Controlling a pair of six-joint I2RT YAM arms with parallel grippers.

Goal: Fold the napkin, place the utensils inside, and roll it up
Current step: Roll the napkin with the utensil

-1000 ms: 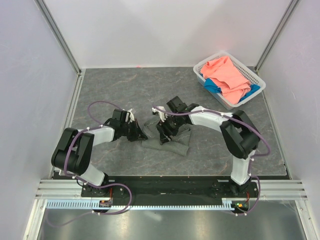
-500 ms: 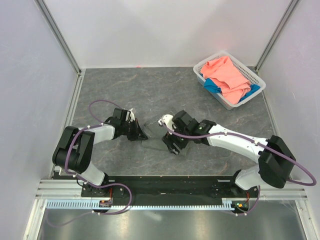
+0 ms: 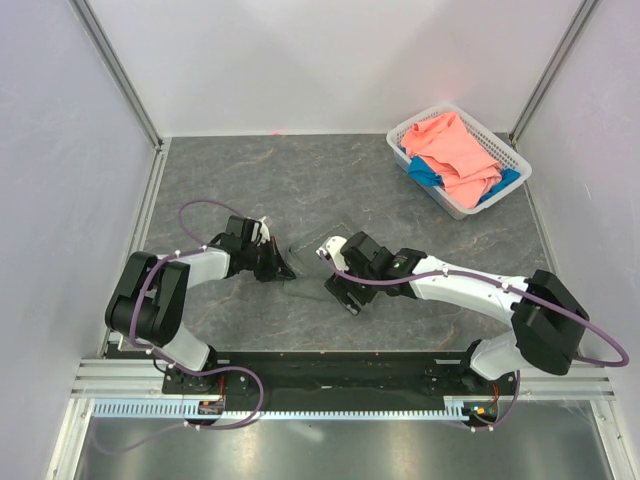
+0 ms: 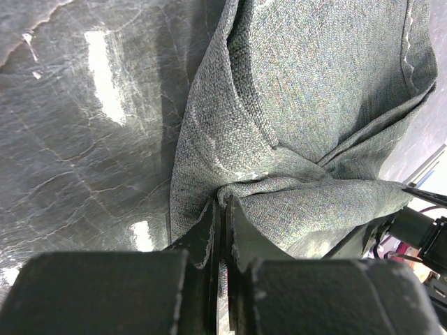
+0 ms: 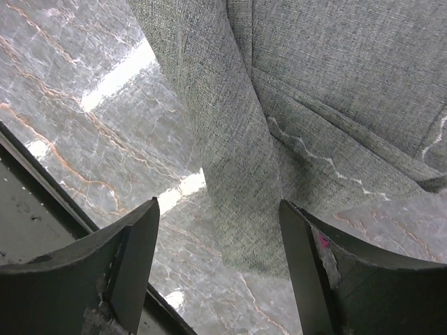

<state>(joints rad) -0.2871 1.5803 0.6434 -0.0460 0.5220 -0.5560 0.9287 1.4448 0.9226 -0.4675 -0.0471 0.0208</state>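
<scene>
The dark grey napkin (image 3: pixel 308 268) lies bunched and folded on the table between my two grippers. My left gripper (image 3: pixel 281 268) is shut on a gathered fold at the napkin's (image 4: pixel 300 118) left edge, with cloth pinched between the jaws (image 4: pixel 223 204). My right gripper (image 3: pixel 345 294) hangs open over the napkin's near right part. A folded strip of the napkin (image 5: pixel 237 167) runs down between its fingers (image 5: pixel 140 244) without touching them. The utensils are out of view.
A white basket (image 3: pixel 497 140) stands at the back right with a salmon-pink cloth (image 3: pixel 455 155) and a blue cloth (image 3: pixel 425 172) in it. White walls enclose the table on three sides. The black rail (image 5: pixel 35 237) at the near edge is beyond a strip of bare table from my right gripper.
My right arm has stretched out low and its gripper has moved toward the near edge and opened wider. The napkin now lies flatter. The left gripper has stayed put, still shut.
</scene>
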